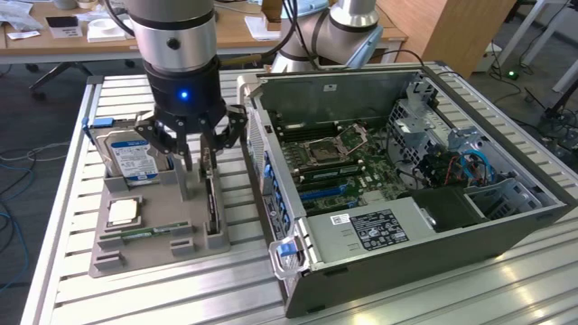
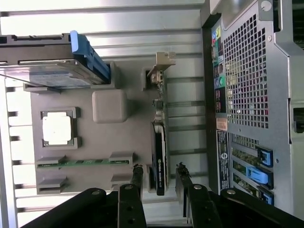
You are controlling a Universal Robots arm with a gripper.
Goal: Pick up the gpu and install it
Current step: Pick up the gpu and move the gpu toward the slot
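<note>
Gripper (image 2: 158,167) fingers (image 2: 137,173) are standing half-spread on either side of the gpu (image 2: 159,142), gaps showing on both sides, nothing being held. That card is sitting on edge in a slot along the side of the grey tray (image 2: 128,137) nearest the open computer case (image 2: 247,95), its metal bracket (image 2: 160,64) lying toward the tray's end with the hard drive (image 2: 52,66).

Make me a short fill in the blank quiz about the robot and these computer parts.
1. The gripper has one finger on each side of the ___.
2. Its jaws are ___, not closed on the card.
3. The gpu stands on edge in a holder coloured ___.
4. The hard drive in the same holder carries a ___ tab.
Missing words: gpu; open; grey; blue.
</note>
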